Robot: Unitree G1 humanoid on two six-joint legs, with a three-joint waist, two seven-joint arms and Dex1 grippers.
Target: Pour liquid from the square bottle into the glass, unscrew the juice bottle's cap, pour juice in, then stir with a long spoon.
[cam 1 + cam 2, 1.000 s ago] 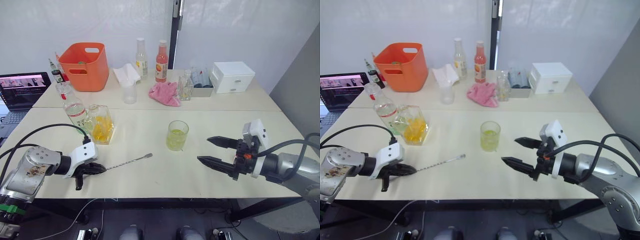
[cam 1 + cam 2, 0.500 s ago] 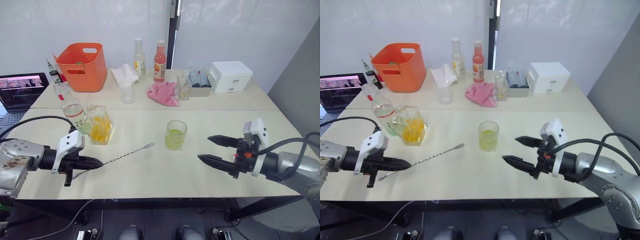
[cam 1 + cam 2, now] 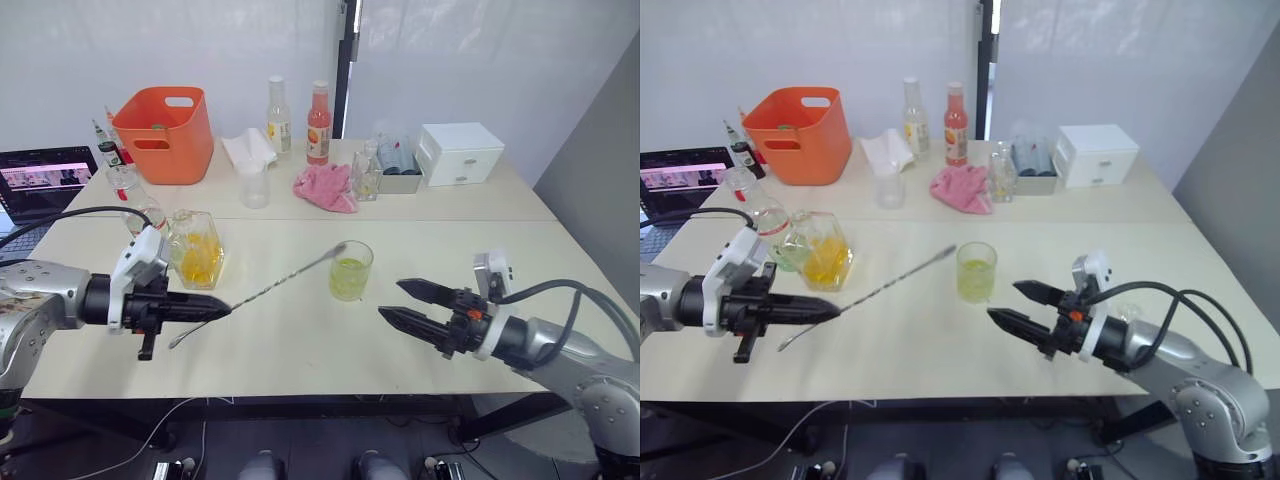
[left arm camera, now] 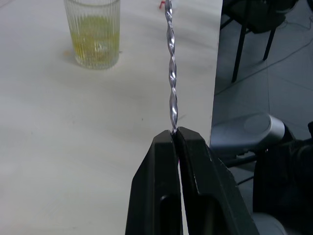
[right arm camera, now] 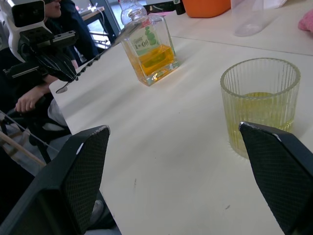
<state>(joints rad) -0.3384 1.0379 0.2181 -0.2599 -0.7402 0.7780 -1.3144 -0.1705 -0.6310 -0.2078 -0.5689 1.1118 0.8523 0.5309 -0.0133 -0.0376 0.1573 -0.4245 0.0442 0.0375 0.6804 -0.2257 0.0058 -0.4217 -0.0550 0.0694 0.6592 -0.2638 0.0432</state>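
Long spoon (image 3: 285,283), thin twisted silver metal rod: clamped near its bowl end in left tool (image 3: 218,311), lifted off pale tabletop (image 3: 300,340), far tip beside rim of ribbed clear glass (image 3: 352,270) holding yellow-green liquid. Likely light, stiff, slick; twist should aid grip. Glass fragile, tippable. Right tool (image 3: 400,302) spread apart, empty, near glass.

The long spoon (image 3: 275,285) is hanging above the table (image 3: 300,350), tilted, twisted stem pointing toward the glass (image 3: 351,271). The glass is standing upright mid-table, holding yellow-green liquid. The square bottle (image 3: 199,249) is standing near the left edge.
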